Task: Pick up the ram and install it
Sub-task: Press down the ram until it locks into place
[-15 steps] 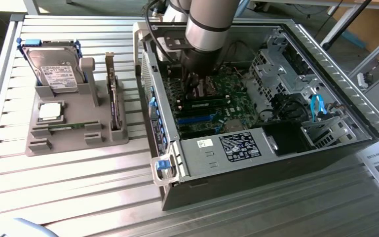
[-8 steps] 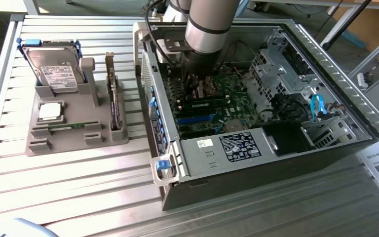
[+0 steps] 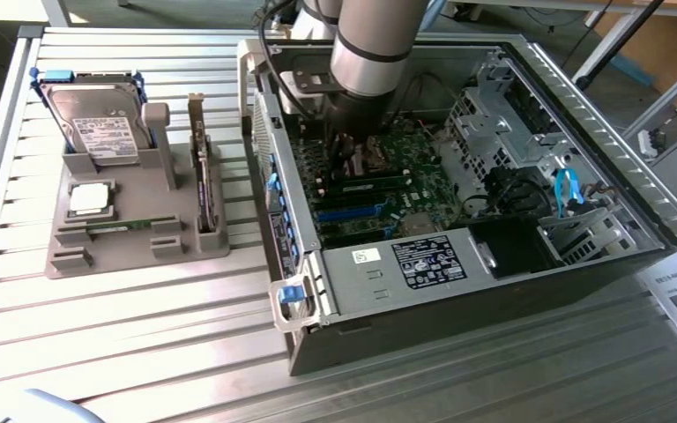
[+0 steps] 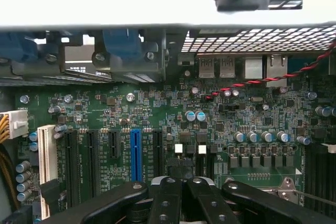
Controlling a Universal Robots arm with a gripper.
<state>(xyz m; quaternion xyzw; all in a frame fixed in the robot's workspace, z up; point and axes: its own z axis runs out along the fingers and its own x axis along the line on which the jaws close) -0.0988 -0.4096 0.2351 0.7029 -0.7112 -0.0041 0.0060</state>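
Going across the exterior view from its left: the grey parts holder (image 3: 127, 238) sat on the slatted bench (image 3: 138, 335) w/ the hard drive (image 3: 98, 128) standing at its back, the square silver processor chip (image 3: 89, 198) lying flat below it, and the expansion card (image 3: 204, 176) upright in its slot at the holder's right edge. One ram (image 3: 121, 226) lay low in the holder's rear groove, just below the CPU, a thin green stick, untouched and well apart from the arm.

Further right stood the open PC case (image 3: 457, 229), motherboard (image 3: 362, 176) exposed, PSU (image 3: 427, 260) along the near side. The arm (image 3: 374, 44) reached down into the case over the board.

In the wrist view the end effector (image 4: 182, 184) hung over the motherboard's slot area, near the blue PCIe slot (image 4: 135, 153), w/ fingers (image 4: 167, 198) closed on the thin ram stick.

Judgement: the pick-up was done, since the holder's front groove was empty while the closed end effector held its stick inside the case. To do the pick well: the jaws needed to be parted before reaching the stick, grip squarely across its thin faces near mid-length, lift straight up out of the groove so it doesn't snag the holder or tilt. The CPU sat close by, so approach w/ care.
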